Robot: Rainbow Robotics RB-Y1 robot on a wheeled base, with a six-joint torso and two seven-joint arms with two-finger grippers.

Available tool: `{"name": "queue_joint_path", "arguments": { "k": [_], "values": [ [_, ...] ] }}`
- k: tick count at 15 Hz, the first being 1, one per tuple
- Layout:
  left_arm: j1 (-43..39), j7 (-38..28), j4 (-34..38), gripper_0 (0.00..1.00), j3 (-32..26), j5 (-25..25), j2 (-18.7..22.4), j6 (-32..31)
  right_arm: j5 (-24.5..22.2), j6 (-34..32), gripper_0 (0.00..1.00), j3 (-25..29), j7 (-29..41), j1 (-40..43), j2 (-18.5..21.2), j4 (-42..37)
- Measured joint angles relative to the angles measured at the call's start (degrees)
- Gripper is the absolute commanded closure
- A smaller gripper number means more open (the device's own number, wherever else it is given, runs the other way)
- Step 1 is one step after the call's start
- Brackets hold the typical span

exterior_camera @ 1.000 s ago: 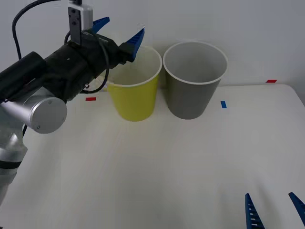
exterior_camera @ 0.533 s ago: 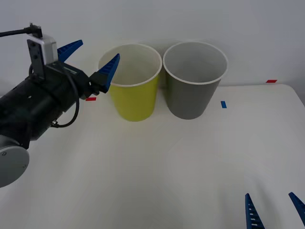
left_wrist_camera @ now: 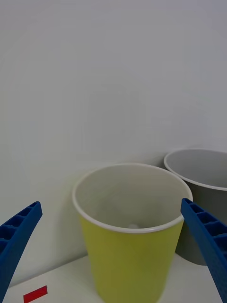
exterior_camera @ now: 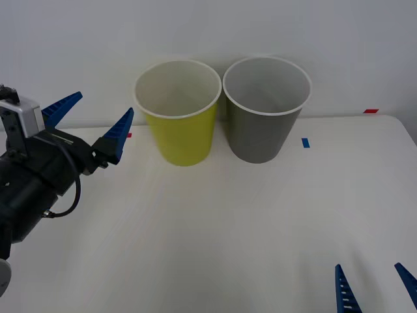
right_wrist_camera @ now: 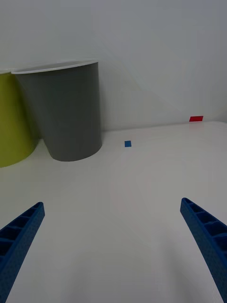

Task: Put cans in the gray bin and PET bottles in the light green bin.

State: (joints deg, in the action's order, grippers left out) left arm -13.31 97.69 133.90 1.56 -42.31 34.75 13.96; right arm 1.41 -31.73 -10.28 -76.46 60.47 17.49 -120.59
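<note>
Left gripper [exterior_camera: 94, 124] has drawn back from the light green bin [exterior_camera: 179, 130], fingers spread and empty; gray bin [exterior_camera: 266, 117] alongside. Right gripper [exterior_camera: 374, 283], fingers spread, hovers over the desk's [exterior_camera: 228, 222] near edge.

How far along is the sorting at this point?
Likely near done: a small pale object shows at the bottom of the light green bin, though it is too small to identify. Left end effector open and empty beside it, right end effector open, low. Table shows no items left.

Light green bin [exterior_camera: 182, 130] yellow-green, gray bin [exterior_camera: 264, 127] gray, both white-rimmed with pale insides; claw fingers [exterior_camera: 117, 134] blue, ribbed; table [exterior_camera: 228, 222] white with red and blue marks
</note>
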Motion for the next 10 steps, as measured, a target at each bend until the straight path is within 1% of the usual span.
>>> {"name": "queue_joint_path", "arguments": {
  "k": [2,6,7,10],
  "values": [
    [-2.7,0.1,0.0,0.0,-0.2,0.1,-0.3,-1.3,0.0,0.0,0.0,0.0,0.0,0.0,0.0,0.0],
    [-8.6,0.6,0.0,0.0,-0.2,0.3,-0.9,-6.0,0.0,0.0,0.0,0.0,0.0,0.0,0.0,0.0],
    [-9.7,0.6,-0.5,0.0,-0.1,0.5,-0.9,-7.9,0.0,0.0,0.0,0.0,0.0,0.0,0.0,0.0],
    [-14.3,0.5,-3.3,0.0,1.6,2.6,-0.8,-18.2,0.0,0.0,0.0,0.0,0.0,0.0,0.0,0.0]
  ]
}}
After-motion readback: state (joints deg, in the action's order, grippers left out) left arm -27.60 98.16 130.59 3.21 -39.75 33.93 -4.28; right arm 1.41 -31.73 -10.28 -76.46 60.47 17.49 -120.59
